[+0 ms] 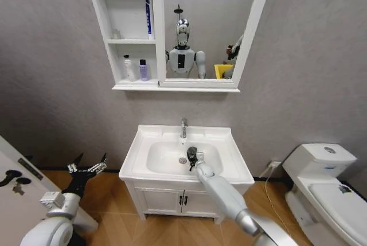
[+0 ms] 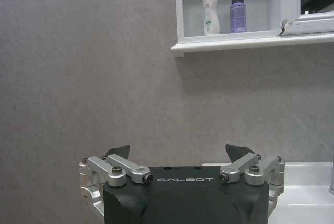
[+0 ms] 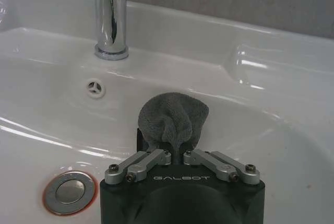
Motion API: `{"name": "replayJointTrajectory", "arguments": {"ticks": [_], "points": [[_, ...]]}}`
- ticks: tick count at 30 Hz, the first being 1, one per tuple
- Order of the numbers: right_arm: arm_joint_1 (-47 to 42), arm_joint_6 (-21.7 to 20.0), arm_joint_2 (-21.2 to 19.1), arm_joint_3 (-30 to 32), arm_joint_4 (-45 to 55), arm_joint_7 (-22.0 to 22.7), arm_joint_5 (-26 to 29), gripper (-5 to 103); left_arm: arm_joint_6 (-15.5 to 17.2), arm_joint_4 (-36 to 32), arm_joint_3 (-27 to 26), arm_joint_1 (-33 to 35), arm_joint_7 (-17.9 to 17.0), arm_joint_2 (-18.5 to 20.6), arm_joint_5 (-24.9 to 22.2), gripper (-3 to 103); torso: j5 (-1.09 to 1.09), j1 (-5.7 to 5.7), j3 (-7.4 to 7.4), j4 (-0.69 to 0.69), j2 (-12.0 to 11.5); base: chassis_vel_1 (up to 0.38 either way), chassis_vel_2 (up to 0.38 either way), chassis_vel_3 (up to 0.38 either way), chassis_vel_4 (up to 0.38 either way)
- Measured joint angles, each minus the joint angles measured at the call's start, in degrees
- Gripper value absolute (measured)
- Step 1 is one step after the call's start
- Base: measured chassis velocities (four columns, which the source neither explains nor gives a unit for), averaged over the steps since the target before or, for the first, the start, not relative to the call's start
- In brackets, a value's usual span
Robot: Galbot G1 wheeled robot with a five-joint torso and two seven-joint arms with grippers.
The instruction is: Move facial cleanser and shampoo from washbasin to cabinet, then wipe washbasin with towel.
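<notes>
Right pincer (image 3: 176, 153) clamping towel (image 3: 173, 119), fingertips hidden, washbasin (image 3: 271, 104)

The word GALBOT stands in pale letters on the black body of the left gripper (image 2: 179, 156), just behind its fingers, and likewise on the right gripper (image 3: 174, 148); the print on the bottles beyond is too small to read

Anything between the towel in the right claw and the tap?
Only bare basin: the washbasin wall and its overflow hole separate towel from tap, right wrist view.
</notes>
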Motion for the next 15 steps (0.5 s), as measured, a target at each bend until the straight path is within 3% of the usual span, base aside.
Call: {"name": "replayJointTrajectory", "arguments": {"ticks": [5,6,7,9,11,15], "points": [[-0.8,-2.1,-1.6,0.4,1.5,1.5,4.8,5,0.0,0.0,0.0,0.0,0.0,0.0,0.0,100,-0.01,0.00,0.00,0.00,0.0,0.000,0.000,0.000,0.000],[-0.5,-4.0,-1.4,-0.2,1.1,3.0,9.7,5,0.0,0.0,0.0,0.0,0.0,0.0,0.0,100,0.00,0.00,0.00,0.00,0.0,0.000,0.000,0.000,0.000],[-0.5,-4.0,-1.4,-0.2,1.1,3.0,9.7,5,0.0,0.0,0.0,0.0,0.0,0.0,0.0,100,0.00,0.00,0.00,0.00,0.0,0.000,0.000,0.000,0.000],[0.9,-7.1,-0.2,-0.7,-0.8,5.9,20.2,5,0.0,0.0,0.0,0.0,0.0,0.0,0.0,100,0.00,0.00,0.00,0.02,0.0,0.000,0.000,0.000,0.000],[2.5,-8.4,1.0,-0.7,-3.4,6.6,26.5,5,0.0,0.0,0.0,0.0,0.0,0.0,0.0,100,-0.02,0.00,0.00,0.03,0.0,0.000,0.000,0.000,0.000],[4.6,-9.3,2.1,-1.4,-6.7,3.8,31.1,5,0.0,0.0,0.0,0.0,0.0,0.0,0.0,100,-0.03,0.00,-0.01,0.02,0.0,0.000,0.000,0.000,0.000]]}}
